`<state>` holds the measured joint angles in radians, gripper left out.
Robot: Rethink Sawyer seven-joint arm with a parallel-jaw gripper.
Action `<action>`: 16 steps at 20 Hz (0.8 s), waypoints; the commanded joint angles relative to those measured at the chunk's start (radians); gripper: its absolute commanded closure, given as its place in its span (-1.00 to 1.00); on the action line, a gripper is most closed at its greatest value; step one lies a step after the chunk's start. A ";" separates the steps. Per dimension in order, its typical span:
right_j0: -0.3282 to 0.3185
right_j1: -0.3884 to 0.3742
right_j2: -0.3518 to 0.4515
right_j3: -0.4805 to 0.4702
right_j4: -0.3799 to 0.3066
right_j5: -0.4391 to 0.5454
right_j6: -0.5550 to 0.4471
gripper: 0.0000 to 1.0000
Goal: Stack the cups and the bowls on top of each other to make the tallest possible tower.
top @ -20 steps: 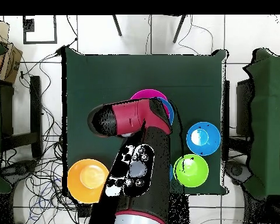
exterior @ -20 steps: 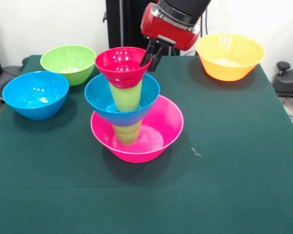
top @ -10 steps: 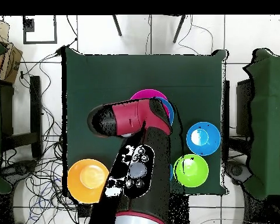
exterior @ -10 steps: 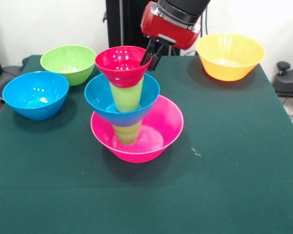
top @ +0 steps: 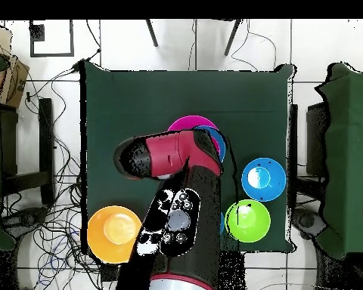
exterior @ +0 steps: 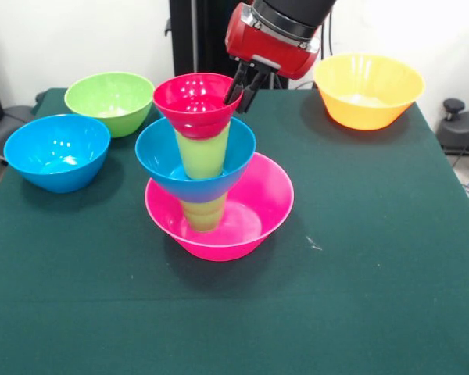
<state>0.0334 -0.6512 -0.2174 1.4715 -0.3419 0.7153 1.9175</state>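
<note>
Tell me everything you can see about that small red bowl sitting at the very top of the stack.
The red bowl is small, round, glossy plastic, empty and upright. It sits on a lime green cup, crowning the tower: below come a blue bowl, another green cup and a wide pink bowl. The gripper is at the bowl's rim on the picture's right, its dark fingers close together; whether they touch the rim is unclear. Overhead, the arm hides it.

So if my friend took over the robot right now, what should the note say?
Gripper: at the red bowl's rim; can't tell if it grips.
Tower: pink bowl, green cup, small blue bowl, second green cup, red bowl on top.
Loose on the table: blue bowl, green bowl, orange bowl.
Left: stack those, if they will balance.
</note>
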 commanded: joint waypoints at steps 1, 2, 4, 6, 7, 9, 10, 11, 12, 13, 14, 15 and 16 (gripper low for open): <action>0.010 0.015 0.074 0.080 -0.058 -0.017 -0.020 1.00; 0.009 0.016 0.075 0.083 -0.057 -0.020 -0.019 1.00; 0.008 0.015 0.074 0.088 -0.058 -0.026 -0.016 1.00; 0.008 0.014 0.074 0.092 -0.058 -0.031 -0.014 1.00; 0.006 0.015 0.075 0.092 -0.058 -0.032 -0.015 1.00; 0.003 0.017 0.078 0.093 -0.058 -0.035 -0.017 1.00; 0.003 0.017 0.078 0.093 -0.057 -0.036 -0.017 1.00; 0.003 0.017 0.078 0.093 -0.056 -0.035 -0.017 1.00; 0.003 0.018 0.078 0.091 -0.056 -0.033 -0.016 1.00; 0.003 0.018 0.079 0.090 -0.056 -0.031 -0.017 1.00; 0.004 0.018 0.078 0.092 -0.057 -0.033 -0.016 1.00; 0.003 0.018 0.079 0.094 -0.057 -0.036 -0.016 1.00; 0.003 0.019 0.079 0.096 -0.058 -0.040 -0.015 1.00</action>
<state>0.0334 -0.6513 -0.2174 1.4976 -0.3417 0.7153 1.9175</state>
